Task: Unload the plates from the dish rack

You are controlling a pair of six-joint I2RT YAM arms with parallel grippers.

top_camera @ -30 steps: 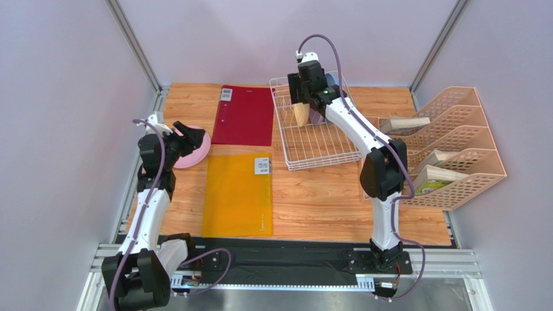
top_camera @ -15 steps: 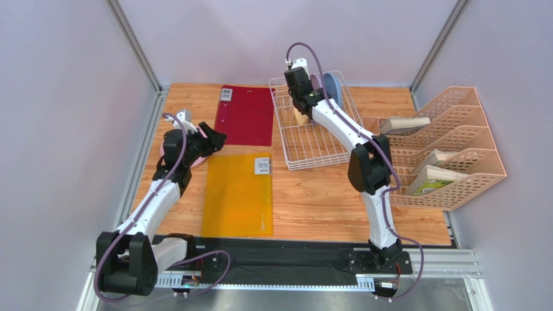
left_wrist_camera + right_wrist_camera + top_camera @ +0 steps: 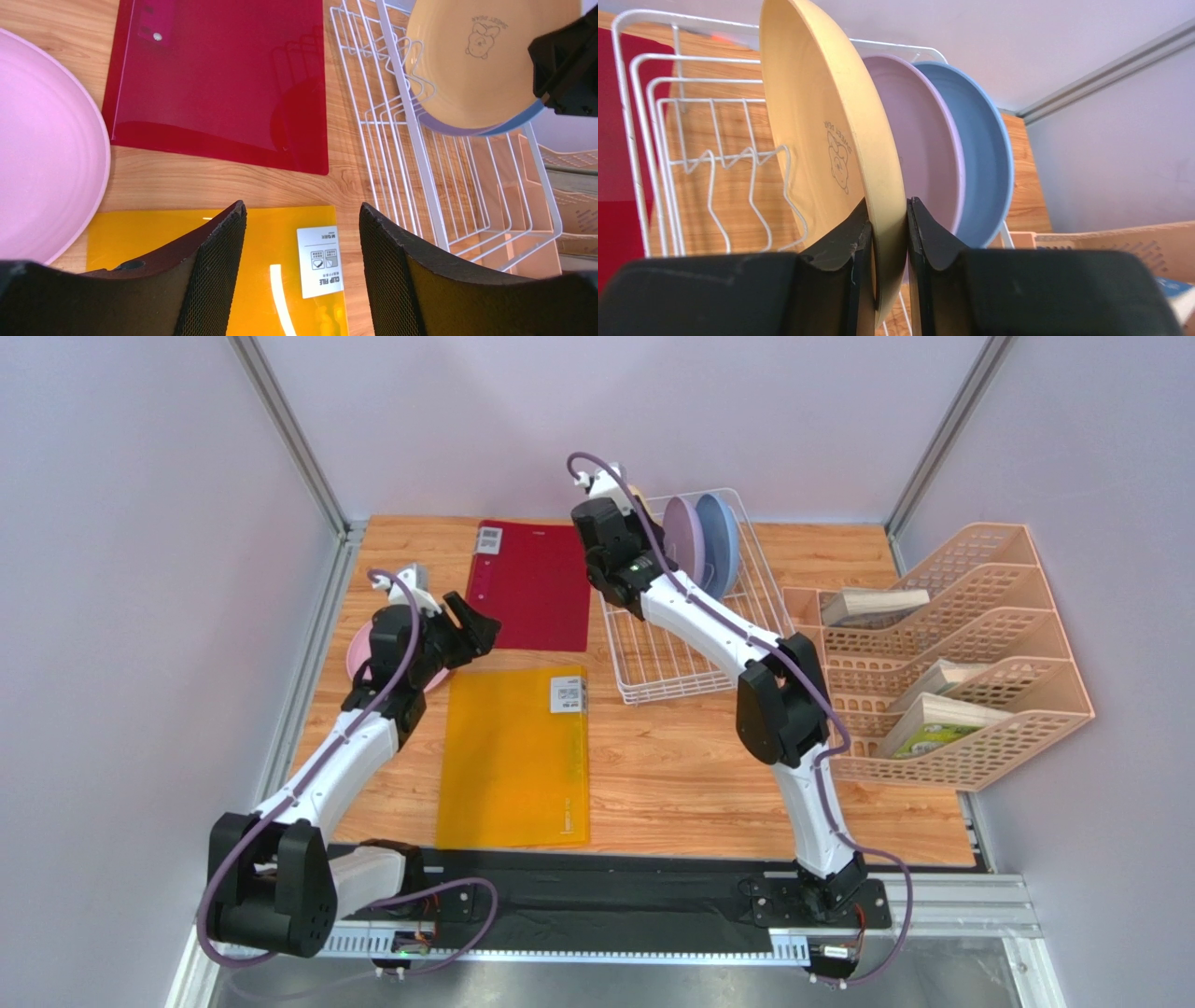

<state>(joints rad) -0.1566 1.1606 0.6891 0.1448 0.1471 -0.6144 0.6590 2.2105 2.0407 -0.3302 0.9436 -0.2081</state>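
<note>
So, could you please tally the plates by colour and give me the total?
pink plate: 1
cream plate: 1
lavender plate: 1
light blue plate: 1
Total: 4

The right claw (image 3: 887,213) pinches the rim of the upright cream plate (image 3: 808,126); the lavender plate (image 3: 929,150) and blue plate (image 3: 987,157) stand just behind it, in the dish rack (image 3: 640,94).
</note>
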